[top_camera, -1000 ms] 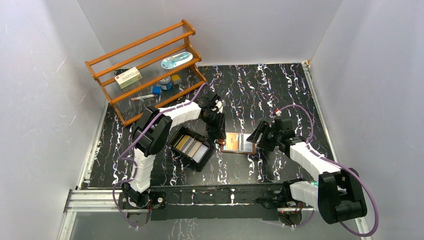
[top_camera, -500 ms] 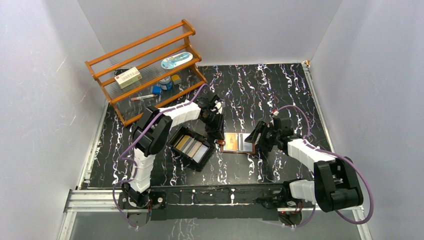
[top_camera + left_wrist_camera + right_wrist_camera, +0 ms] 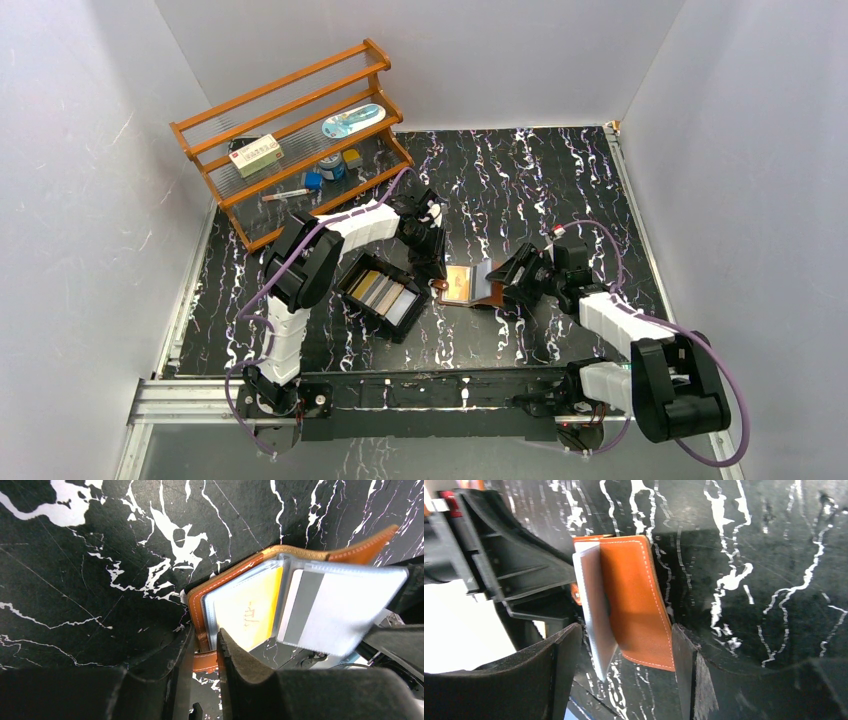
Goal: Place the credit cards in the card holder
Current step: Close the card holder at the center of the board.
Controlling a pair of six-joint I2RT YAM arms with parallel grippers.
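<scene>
The brown leather card holder point(image 3: 462, 284) lies open on the black marbled table. My left gripper point(image 3: 438, 272) is shut on its left edge and strap, seen between the fingers in the left wrist view point(image 3: 205, 641). A gold-orange card point(image 3: 252, 615) sits in its left pocket. A silver-grey card point(image 3: 345, 610) sits in a clear sleeve on the raised right flap. My right gripper point(image 3: 512, 285) is open, and in the right wrist view point(image 3: 626, 635) the lifted flap point(image 3: 636, 590) and sleeve point(image 3: 594, 610) stand between its jaws. More credit cards point(image 3: 385, 292) lie in a black tray.
The shallow black tray point(image 3: 349, 276) sits just left of the card holder, beside the left arm. A wooden rack point(image 3: 300, 130) with small items stands at the back left. White walls enclose the table on three sides.
My right gripper has shifted slightly beside the card holder. Its right flap with the silver-grey card has lifted off the table. The left gripper has stayed in place.
</scene>
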